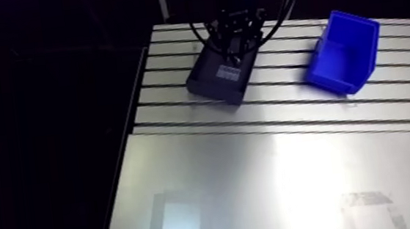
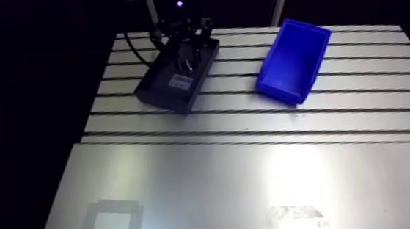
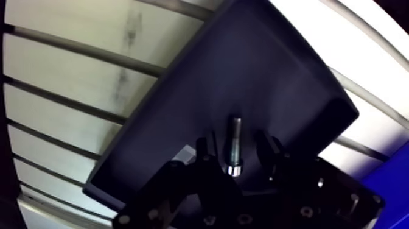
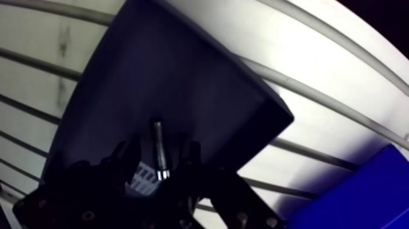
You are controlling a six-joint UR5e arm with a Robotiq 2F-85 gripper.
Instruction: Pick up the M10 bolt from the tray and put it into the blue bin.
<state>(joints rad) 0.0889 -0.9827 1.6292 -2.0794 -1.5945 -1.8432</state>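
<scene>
Straddling the M10 bolt (image 3: 234,147) with the gripper (image 3: 235,142), low inside the black tray (image 3: 243,73). Lies flat on the tray floor between the two fingers (image 3: 206,152), shank pointing straight ahead of the gripper, head nearest the palm. Runs lengthwise along the gap, so crosswise to the closing line and well set for a pinch across the shank. Spread wide enough to leave a dark sliver of tray on each side of the bolt; holding nothing, and touching nothing as far as can be told. In the arm view, hangs over the tray at the upper middle of the frame, with the blue bin (image 1: 345,52) well apart at the upper right on the slotted counter (image 1: 296,172). Probably ready to close on the shank, then lift and carry across to the bin.
</scene>
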